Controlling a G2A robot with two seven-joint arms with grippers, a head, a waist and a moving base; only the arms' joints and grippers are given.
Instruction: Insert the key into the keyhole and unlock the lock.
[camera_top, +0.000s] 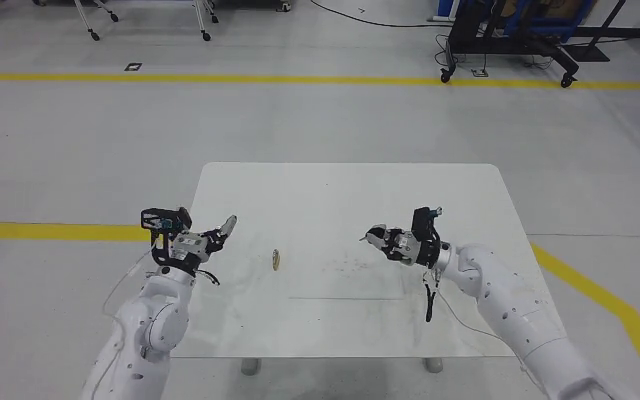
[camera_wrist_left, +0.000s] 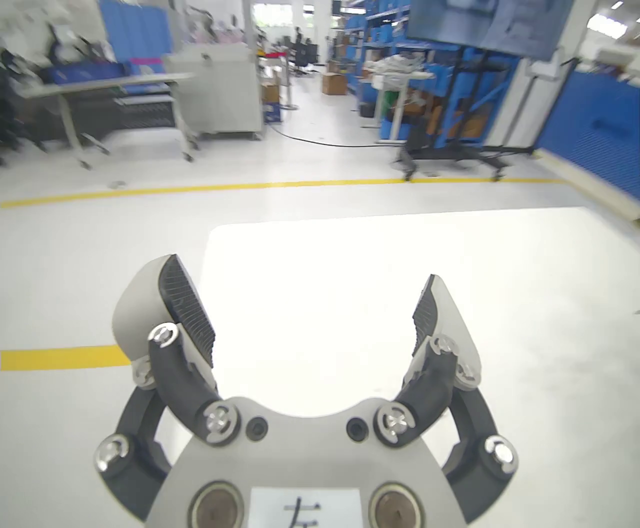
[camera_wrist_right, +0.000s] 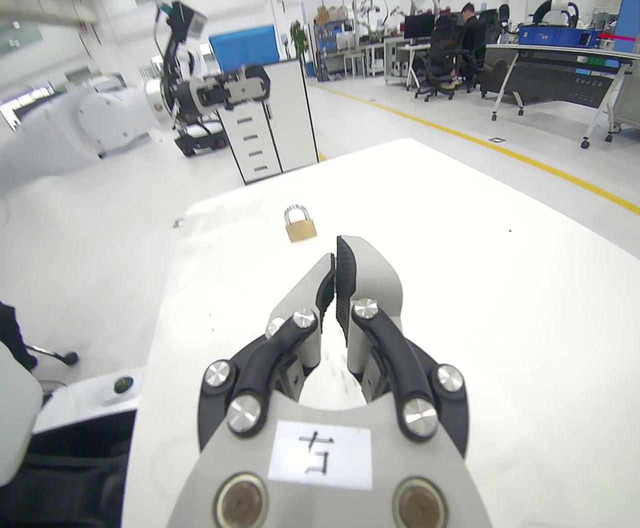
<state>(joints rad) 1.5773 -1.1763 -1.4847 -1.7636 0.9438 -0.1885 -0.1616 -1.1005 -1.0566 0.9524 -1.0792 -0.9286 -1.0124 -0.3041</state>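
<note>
jaws spread wide and empty on the left gripper (camera_wrist_left: 302, 280), pressed tight on the right gripper (camera_wrist_right: 335, 250); whether a key sits between those pads cannot be told. both hover over the white table (camera_top: 350, 190), the left pointing toward its back, the right pointing left. the brass padlock (camera_wrist_right: 300, 227) stands upright between them, nearer the left gripper, shackle shut.
</note>
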